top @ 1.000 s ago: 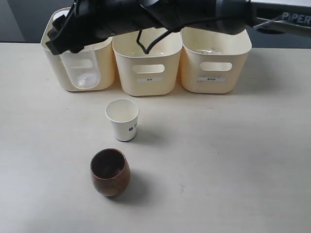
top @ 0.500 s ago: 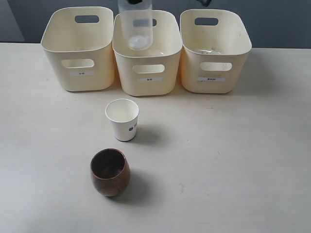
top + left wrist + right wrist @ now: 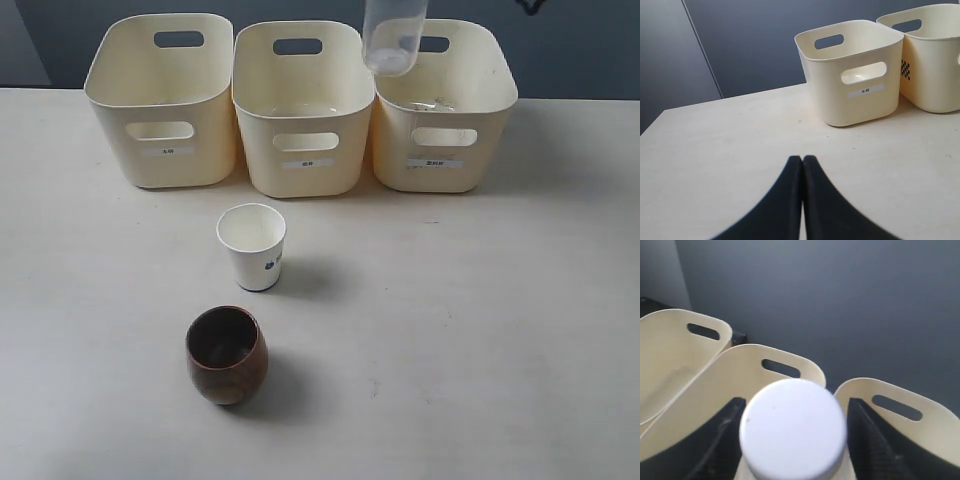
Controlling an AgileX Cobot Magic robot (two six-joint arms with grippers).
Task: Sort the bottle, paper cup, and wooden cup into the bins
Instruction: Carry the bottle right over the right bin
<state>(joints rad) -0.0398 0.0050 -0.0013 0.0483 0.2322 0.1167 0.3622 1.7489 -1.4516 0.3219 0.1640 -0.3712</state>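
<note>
The clear bottle (image 3: 395, 38) hangs upright in the air above the inner rim of the right bin (image 3: 480, 150), beside the middle bin (image 3: 265, 160). Its top runs out of the exterior view. In the right wrist view its white cap (image 3: 793, 427) fills the space between the black fingers (image 3: 727, 432) of my right gripper (image 3: 794, 407), which is shut on it. The white paper cup (image 3: 252, 246) stands in front of the middle bin, and the brown wooden cup (image 3: 227, 355) stands nearer, both upright. My left gripper (image 3: 802, 159) is shut, empty, low over the table.
The left bin (image 3: 130, 150) stands at the back left; the left wrist view shows it (image 3: 855, 75) ahead of the left gripper with a labelled front. The right bin holds some clear scraps. Neither arm shows in the exterior view.
The bottle has travelled right along the row, from the left bin, over the middle bin, to the right bin's rim. The black arm has left the exterior view. Both cups stayed put.
</note>
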